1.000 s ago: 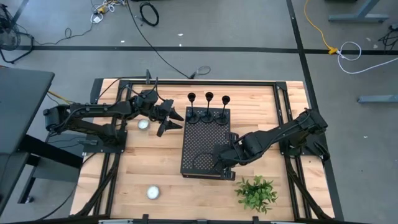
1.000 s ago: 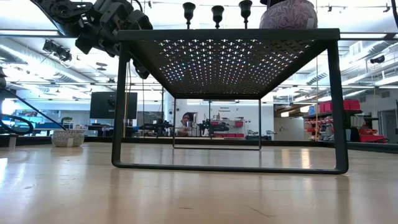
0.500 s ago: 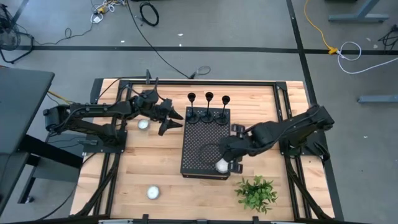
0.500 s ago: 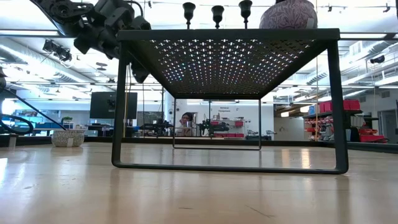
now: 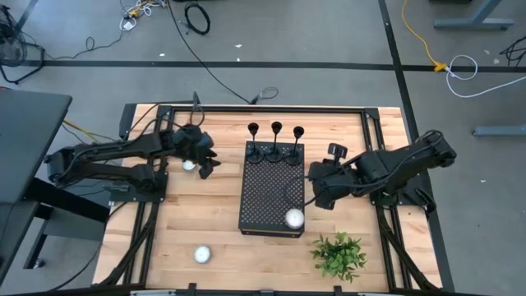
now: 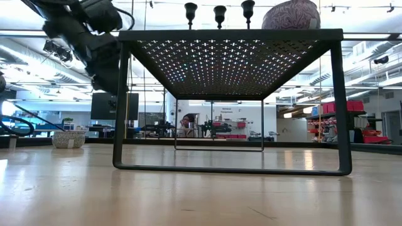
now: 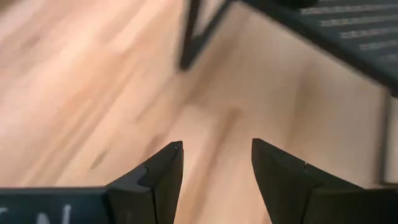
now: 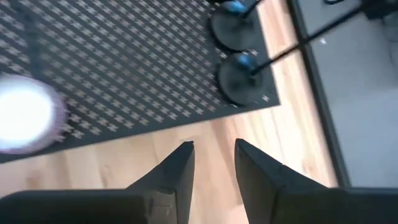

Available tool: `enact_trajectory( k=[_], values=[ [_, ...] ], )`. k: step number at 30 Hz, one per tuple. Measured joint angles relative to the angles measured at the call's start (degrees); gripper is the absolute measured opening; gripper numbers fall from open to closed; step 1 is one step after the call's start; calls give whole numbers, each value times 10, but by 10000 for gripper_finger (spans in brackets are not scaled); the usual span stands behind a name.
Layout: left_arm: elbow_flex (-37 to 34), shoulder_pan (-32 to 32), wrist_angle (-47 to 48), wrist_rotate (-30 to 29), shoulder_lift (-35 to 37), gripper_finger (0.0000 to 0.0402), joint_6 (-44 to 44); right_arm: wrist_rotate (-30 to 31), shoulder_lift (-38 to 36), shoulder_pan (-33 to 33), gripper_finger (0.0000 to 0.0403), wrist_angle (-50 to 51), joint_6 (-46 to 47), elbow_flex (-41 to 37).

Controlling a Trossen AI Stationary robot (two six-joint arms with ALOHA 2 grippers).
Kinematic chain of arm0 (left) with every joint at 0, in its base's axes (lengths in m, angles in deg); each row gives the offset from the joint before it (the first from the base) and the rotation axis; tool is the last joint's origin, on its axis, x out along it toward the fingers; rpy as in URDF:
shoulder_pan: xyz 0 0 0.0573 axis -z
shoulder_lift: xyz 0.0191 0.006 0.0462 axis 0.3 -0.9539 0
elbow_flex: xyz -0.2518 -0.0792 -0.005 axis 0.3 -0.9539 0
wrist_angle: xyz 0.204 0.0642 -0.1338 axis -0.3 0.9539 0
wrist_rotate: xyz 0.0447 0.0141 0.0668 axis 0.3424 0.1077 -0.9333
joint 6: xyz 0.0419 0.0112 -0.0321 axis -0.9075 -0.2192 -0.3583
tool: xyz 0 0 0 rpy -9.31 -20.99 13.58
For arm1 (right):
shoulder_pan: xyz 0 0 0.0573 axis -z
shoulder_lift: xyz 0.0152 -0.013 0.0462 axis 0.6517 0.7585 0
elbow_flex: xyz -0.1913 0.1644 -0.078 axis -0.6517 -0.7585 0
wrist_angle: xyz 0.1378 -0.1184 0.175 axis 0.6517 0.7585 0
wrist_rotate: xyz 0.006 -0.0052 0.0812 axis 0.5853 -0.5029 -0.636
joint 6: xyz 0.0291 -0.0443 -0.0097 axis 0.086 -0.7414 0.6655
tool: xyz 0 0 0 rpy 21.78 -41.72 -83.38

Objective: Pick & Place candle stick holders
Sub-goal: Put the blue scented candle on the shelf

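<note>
Three slim black candle stick holders [image 5: 276, 141] stand in a row by their round bases on the far end of the black perforated box [image 5: 267, 193]; their top cups show in the low view [image 6: 219, 10], and two bases show in the right wrist view [image 8: 239, 76]. My left gripper [image 5: 207, 167] is open and empty over the wood left of the box, as the left wrist view [image 7: 214, 152] shows. My right gripper [image 5: 316, 198] is open and empty just off the box's right side, also in the right wrist view [image 8: 213, 152].
A candle in a purple patterned bowl stands on the box's near right corner, also in the low view [image 6: 295, 14] and the right wrist view [image 8: 22, 112]. Two more candles in bowls stand on the table. A green plant [image 5: 339, 255] stands near the front right.
My right gripper has drawn back off the box's near end toward the table's right edge, leaving a candle in a purple patterned bowl on the box top. My left gripper has moved toward the table's left edge and down, turning as it went.
</note>
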Motion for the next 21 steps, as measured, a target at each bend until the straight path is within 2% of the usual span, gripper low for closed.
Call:
enact_trajectory(
  k=[5,7,12,21],
  values=[
    [0,0,119,-110,27,193,22,26,-32,0,114,-4,26,-59],
    [0,0,160,-136,29,193,39,30,-46,0,114,-13,40,-89],
    [0,0,173,-116,27,193,65,30,-73,0,114,-46,56,-151],
    [0,0,289,-120,27,193,206,29,-95,0,114,-100,61,-221]
  ],
)
